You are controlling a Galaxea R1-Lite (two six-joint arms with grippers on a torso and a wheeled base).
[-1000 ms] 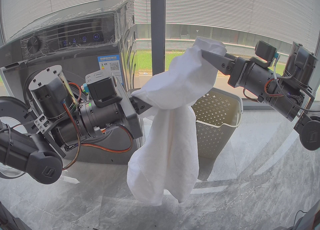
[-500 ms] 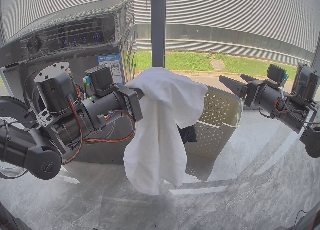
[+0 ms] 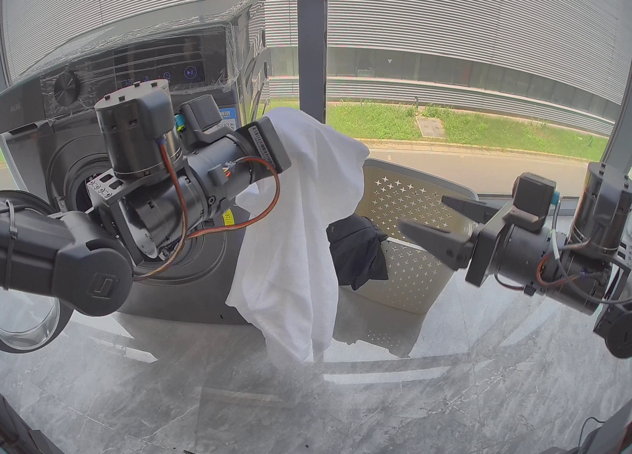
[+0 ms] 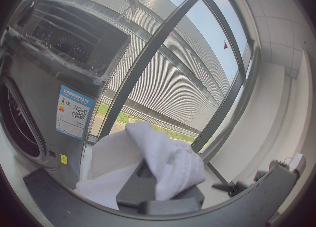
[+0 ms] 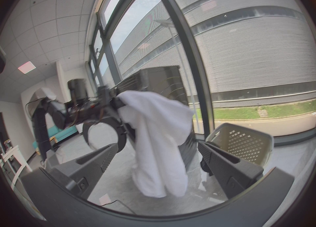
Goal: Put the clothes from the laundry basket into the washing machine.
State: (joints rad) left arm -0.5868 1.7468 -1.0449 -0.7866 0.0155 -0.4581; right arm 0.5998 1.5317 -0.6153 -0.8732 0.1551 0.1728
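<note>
A large white cloth (image 3: pixel 293 244) hangs from my left gripper (image 3: pixel 275 139), which is shut on its upper fold in front of the washing machine (image 3: pixel 151 67). In the left wrist view the cloth (image 4: pixel 171 161) bunches over that gripper (image 4: pixel 158 189). My right gripper (image 3: pixel 431 223) stands open and holds nothing, level with the cream laundry basket (image 3: pixel 421 264). A dark garment (image 3: pixel 355 251) hangs over the basket's near rim. The right wrist view shows my open right gripper (image 5: pixel 157 147), the cloth (image 5: pixel 154 132) and the basket (image 5: pixel 243 142) beyond it.
The washer's round door (image 3: pixel 26 327) is swung open at the far left, and the drum opening (image 3: pixel 82 192) sits behind my left arm. A window pillar (image 3: pixel 311 34) rises behind the basket. Bare marble floor (image 3: pixel 395 396) lies in front.
My right gripper let go of the white cloth, then dropped down and in toward the basket. My left arm swung the cloth left toward the washer, uncovering the dark garment.
</note>
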